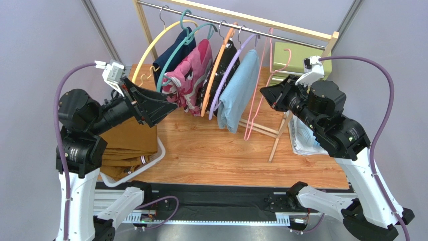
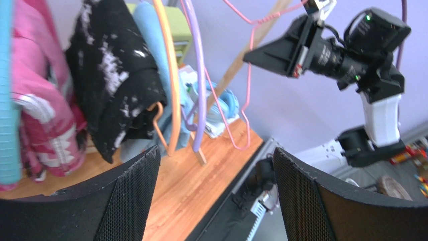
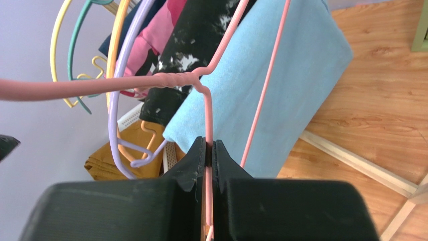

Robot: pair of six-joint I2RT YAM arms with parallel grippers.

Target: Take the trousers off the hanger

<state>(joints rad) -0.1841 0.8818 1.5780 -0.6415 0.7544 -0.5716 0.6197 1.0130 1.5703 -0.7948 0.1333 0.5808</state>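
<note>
So, right gripper (image 3: 208,150): jaws pinched on the hanger (image 3: 173,80) wire just below its twisted neck, probably to steady it.
left gripper (image 2: 216,156): jaws wide apart, nothing between them.
hanger: bare, hangs from the rail (image 1: 211,20) beside the light blue garment (image 1: 241,85).
trousers (image 1: 128,140): off the hanger, heaped in the white basket (image 1: 159,150) at far left.
view gap: only the right wrist view shows the clamp; only the top view shows the whole heap of trousers.

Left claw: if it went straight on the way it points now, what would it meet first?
Likely the lower end of the purple hanger, beside the orange hanger, both hanging ahead of the open left claw. Depth is unclear.
</note>
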